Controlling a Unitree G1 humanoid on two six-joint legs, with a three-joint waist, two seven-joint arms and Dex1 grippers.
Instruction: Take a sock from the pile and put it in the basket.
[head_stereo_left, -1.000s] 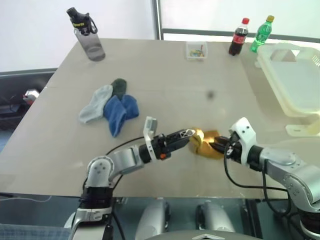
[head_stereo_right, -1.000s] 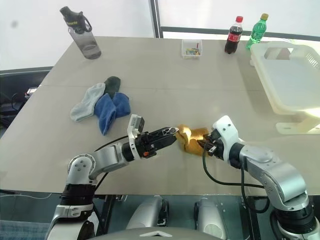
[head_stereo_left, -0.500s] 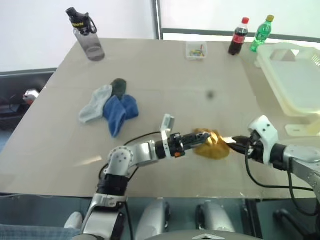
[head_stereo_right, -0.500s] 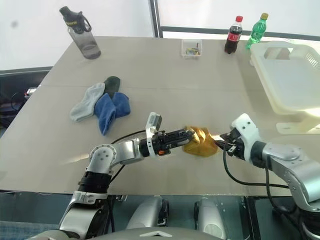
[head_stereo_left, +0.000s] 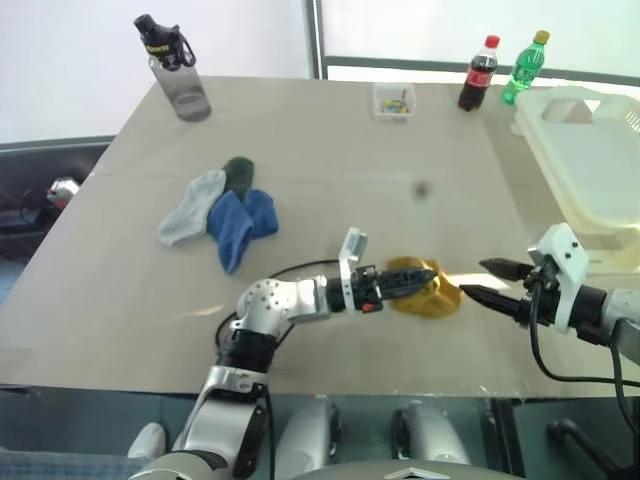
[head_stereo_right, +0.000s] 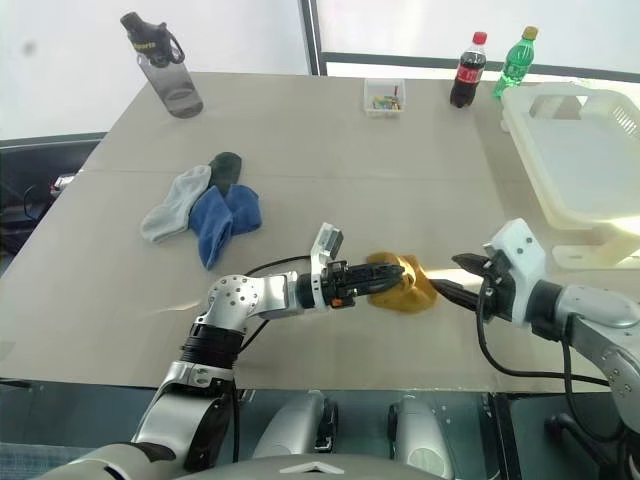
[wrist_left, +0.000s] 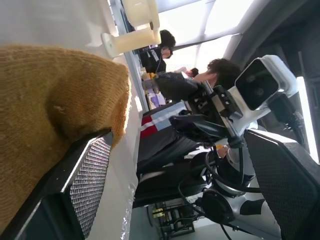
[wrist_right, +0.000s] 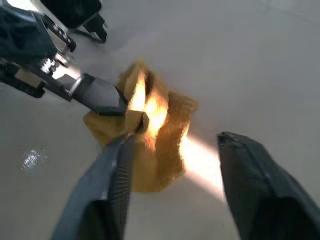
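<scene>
Left eye view: the pile (head_stereo_left: 222, 208) of grey, blue and dark green socks lies left of centre on the tabletop (head_stereo_left: 330, 150). A mustard yellow sock (head_stereo_left: 428, 291) lies bunched low and right of centre, well apart from the pile. The left hand (head_stereo_left: 412, 285) reaches in from the left with its fingers at the sock's near edge, spread wide, only one of them against the cloth. The right hand (head_stereo_left: 487, 281) sits just right of the sock, fingers wide apart and clear of it. The basket (head_stereo_left: 590, 165) stands at the right edge. A dark water bottle (head_stereo_left: 175, 70) is upper left; a small clear box (head_stereo_left: 393, 101), a cola bottle (head_stereo_left: 477, 74) and a green bottle (head_stereo_left: 523, 67) line the top.

Left wrist view: the sock's knit fills the left side, one meshed finger (wrist_left: 85, 175) against its lower edge, the other at lower right apart from it. The right hand faces in behind.

Right wrist view: the sock lies at centre, between two spread fingers (wrist_right: 112, 185), empty.
</scene>
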